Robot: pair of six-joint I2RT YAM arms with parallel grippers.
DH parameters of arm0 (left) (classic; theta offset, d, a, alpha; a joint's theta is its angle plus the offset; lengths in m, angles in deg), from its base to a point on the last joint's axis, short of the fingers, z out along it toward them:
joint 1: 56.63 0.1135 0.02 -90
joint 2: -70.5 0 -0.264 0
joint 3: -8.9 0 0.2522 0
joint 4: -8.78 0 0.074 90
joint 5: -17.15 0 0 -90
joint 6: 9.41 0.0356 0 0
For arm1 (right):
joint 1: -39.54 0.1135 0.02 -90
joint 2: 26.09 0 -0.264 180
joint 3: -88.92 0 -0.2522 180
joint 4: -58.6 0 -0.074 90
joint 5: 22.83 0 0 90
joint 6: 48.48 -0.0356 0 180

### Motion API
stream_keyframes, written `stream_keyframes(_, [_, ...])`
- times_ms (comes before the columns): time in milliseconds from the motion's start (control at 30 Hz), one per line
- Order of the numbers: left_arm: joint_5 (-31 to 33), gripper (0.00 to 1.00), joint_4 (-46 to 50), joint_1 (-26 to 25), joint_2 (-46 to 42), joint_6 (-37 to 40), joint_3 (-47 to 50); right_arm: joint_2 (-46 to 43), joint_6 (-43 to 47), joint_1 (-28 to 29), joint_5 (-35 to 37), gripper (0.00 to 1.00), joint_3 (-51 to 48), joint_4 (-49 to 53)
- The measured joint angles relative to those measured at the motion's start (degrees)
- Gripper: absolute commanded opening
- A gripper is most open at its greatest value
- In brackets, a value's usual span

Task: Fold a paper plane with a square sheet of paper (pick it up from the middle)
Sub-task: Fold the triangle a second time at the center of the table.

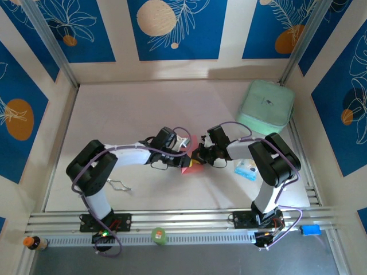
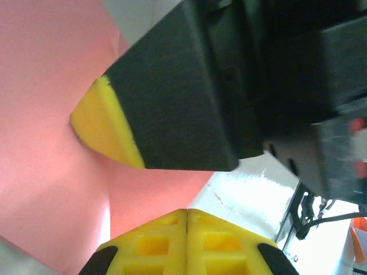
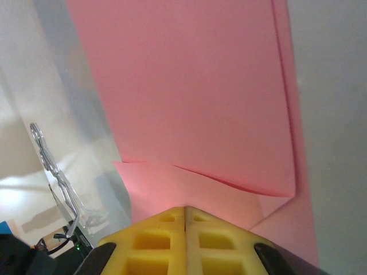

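Right jaws grip folded paper (image 3: 195, 103), its length running ahead.

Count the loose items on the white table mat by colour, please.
Pink-red paper: 1
Mint-green case: 1
Blue-and-white packet: 1
Silver wire piece: 1
Total: 4

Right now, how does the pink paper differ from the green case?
The paper is pink, thin and creased; the case is mint green and padded. The paper is pinched by the left gripper and right gripper; the case lies untouched in the far right corner.
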Motion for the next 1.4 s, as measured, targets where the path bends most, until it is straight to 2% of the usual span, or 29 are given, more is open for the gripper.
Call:
stream_keyframes(733, [1.25, 0.0, 3.69, -0.42, 5.03, 0.11, -2.91, -0.04, 0.0, 0.04, 0.2, 0.0, 0.02, 0.04])
stream_keyframes(1400, [3.13, 0.0, 4.26, -0.46, 4.22, 1.77, -0.42, -0.04, 0.0, -0.24, 0.22, 0.0, 0.0, 0.07])
